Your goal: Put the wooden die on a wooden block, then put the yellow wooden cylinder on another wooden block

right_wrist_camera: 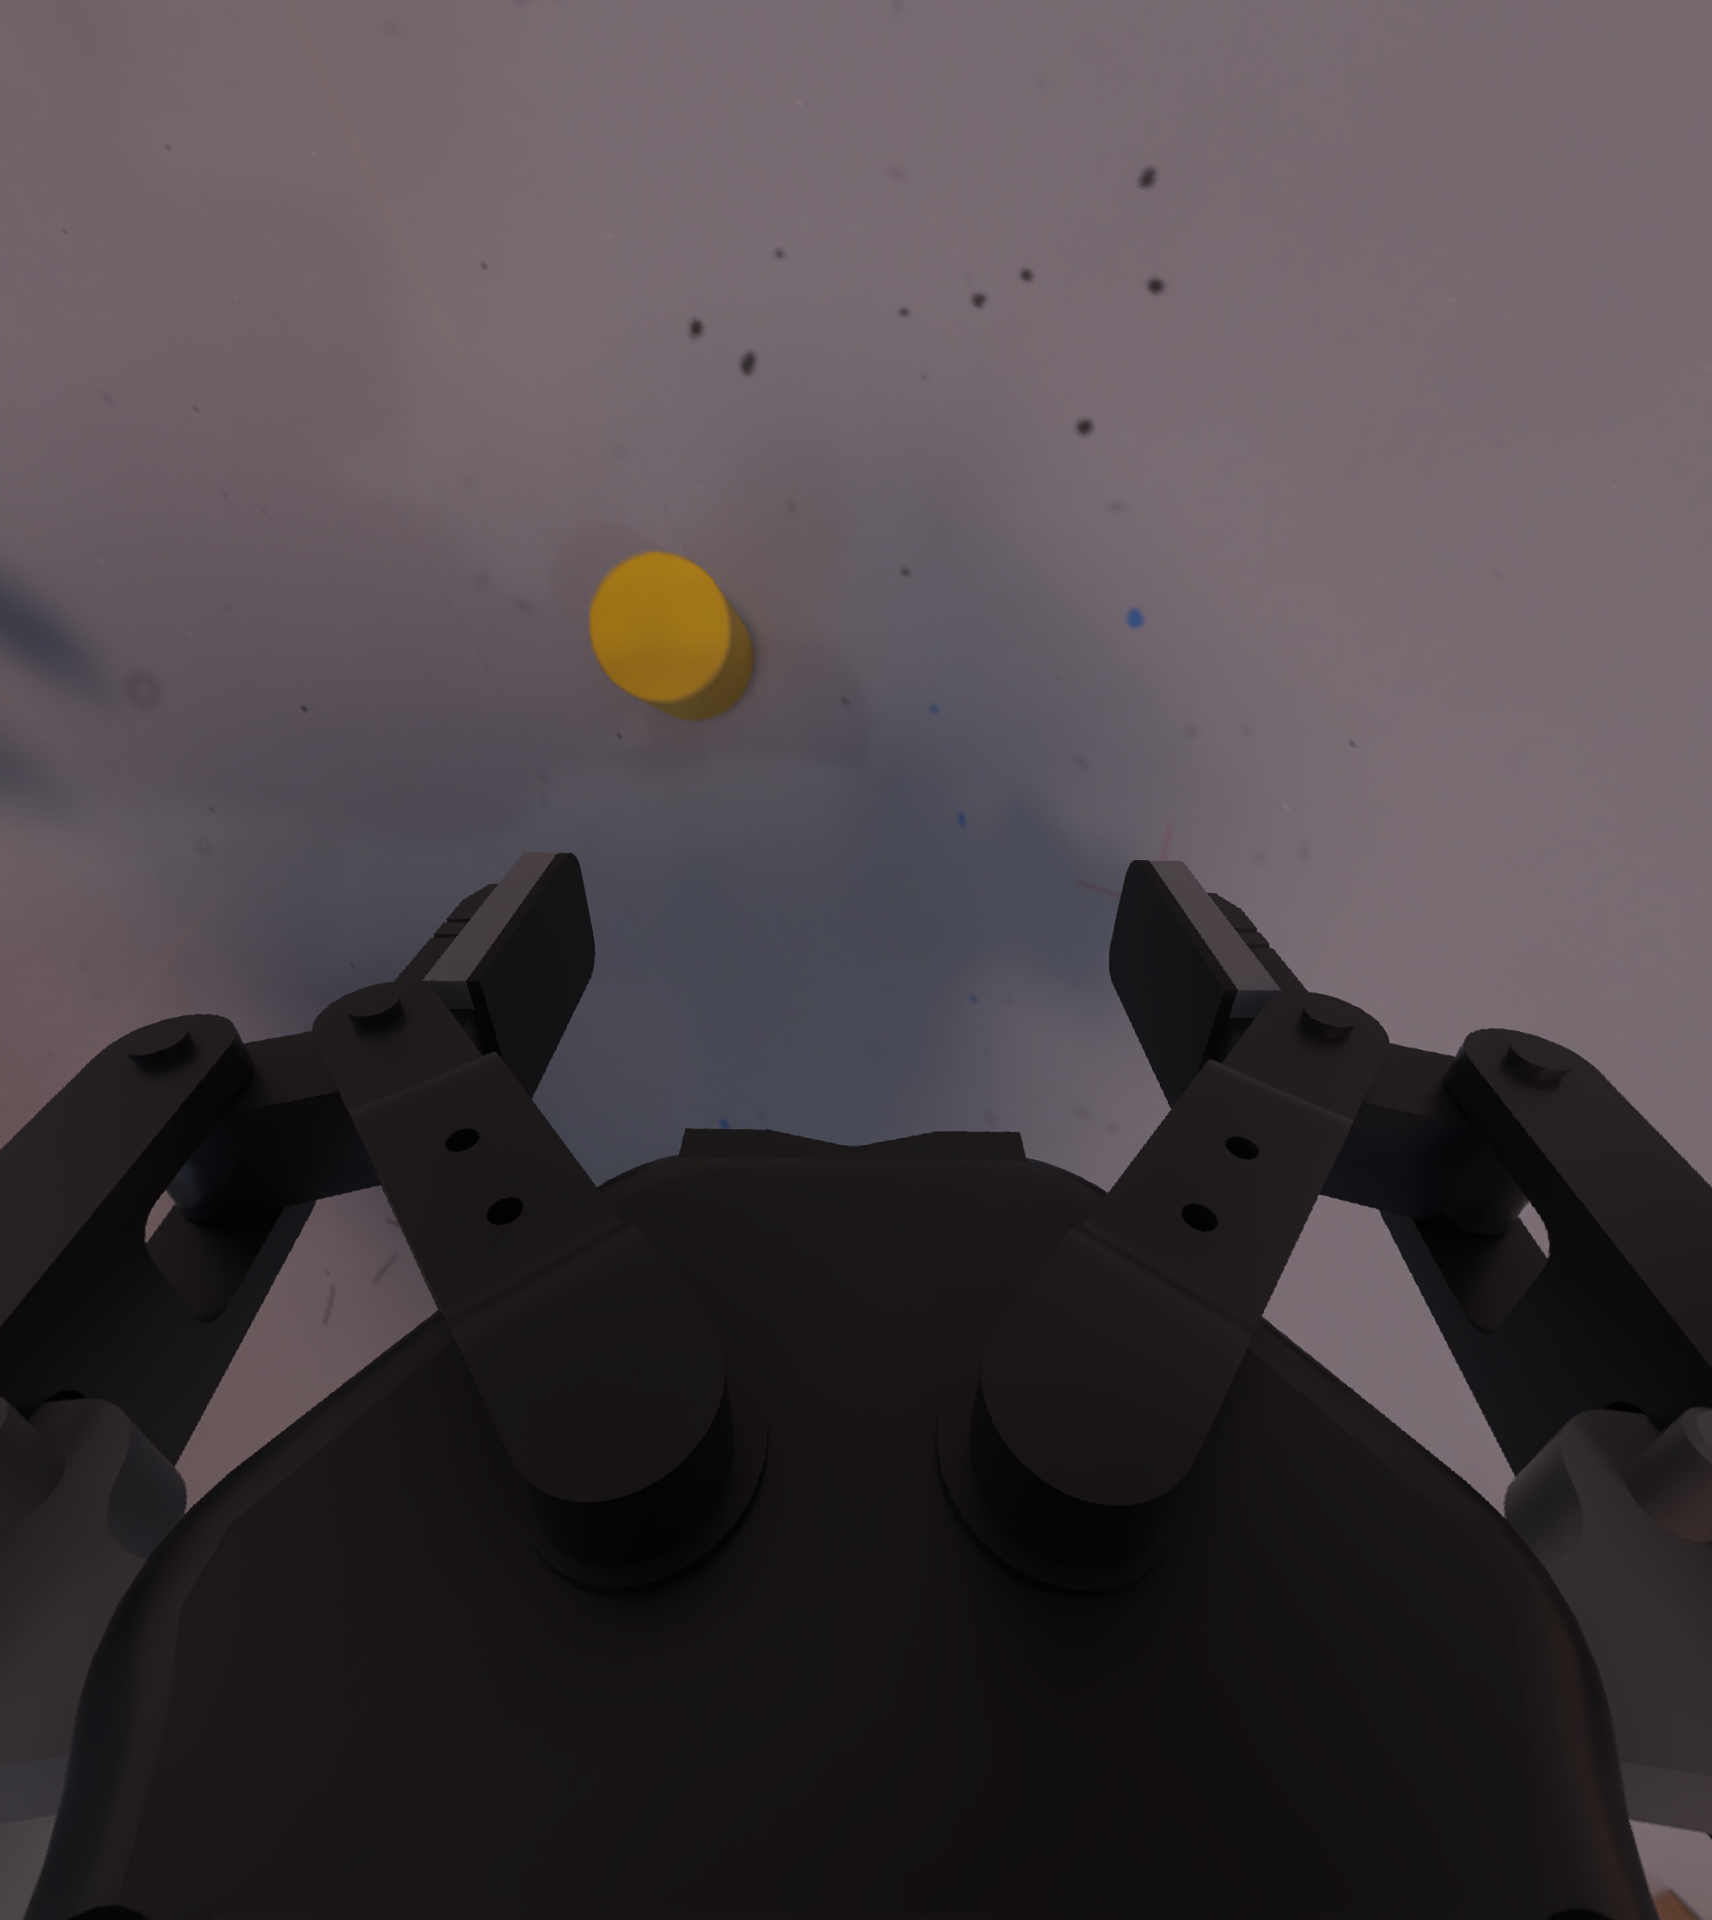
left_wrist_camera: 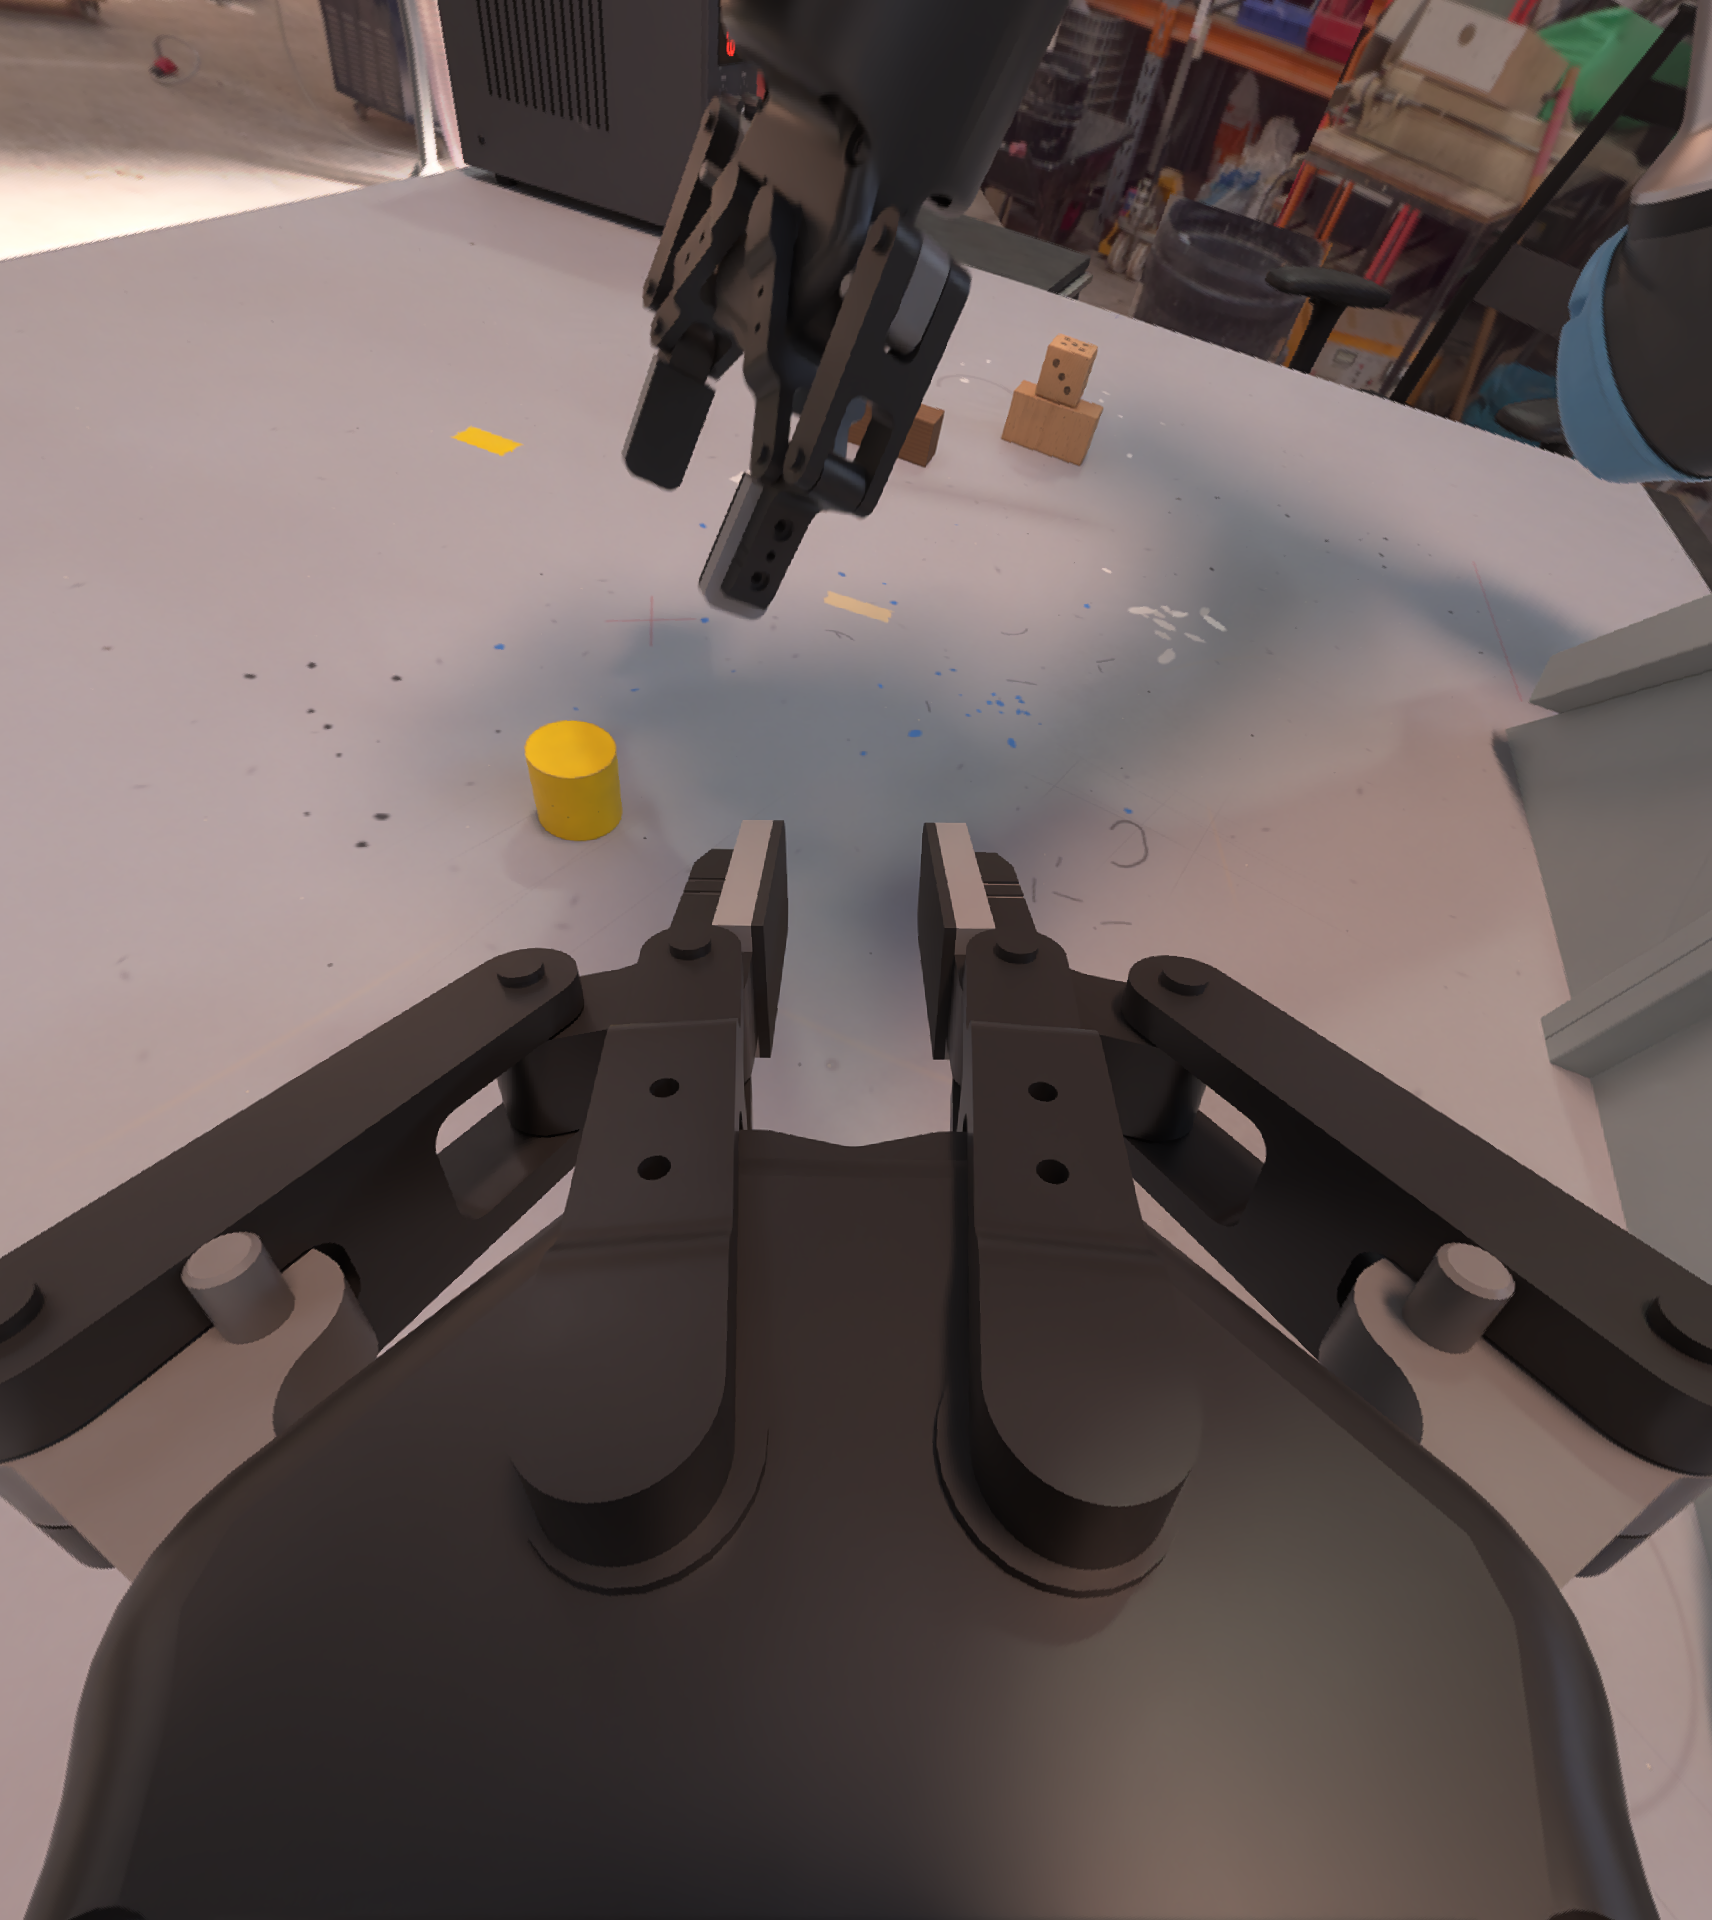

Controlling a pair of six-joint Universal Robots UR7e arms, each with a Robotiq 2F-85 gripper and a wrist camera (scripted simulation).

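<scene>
The yellow cylinder [left_wrist_camera: 573,781] stands upright on the grey table, just left of and beyond my left gripper [left_wrist_camera: 854,883]. The left gripper's jaws are narrowly apart and hold nothing. The wooden die [left_wrist_camera: 1068,369] sits on a light wooden block [left_wrist_camera: 1049,424] at the far right. A second, darker wooden block [left_wrist_camera: 919,434] lies left of it, partly hidden behind my right gripper [left_wrist_camera: 712,520]. The right gripper hangs open above the table's middle. In the right wrist view it [right_wrist_camera: 852,935] is wide open and empty, with the cylinder [right_wrist_camera: 665,634] below and ahead of it.
A grey stepped structure [left_wrist_camera: 1683,810] stands along the table's right edge. A yellow tape strip [left_wrist_camera: 486,441] and a beige one [left_wrist_camera: 857,606] lie flat on the table. A black cabinet [left_wrist_camera: 571,83] stands beyond the far edge. The right arm [left_wrist_camera: 1693,343] reaches in from the upper right.
</scene>
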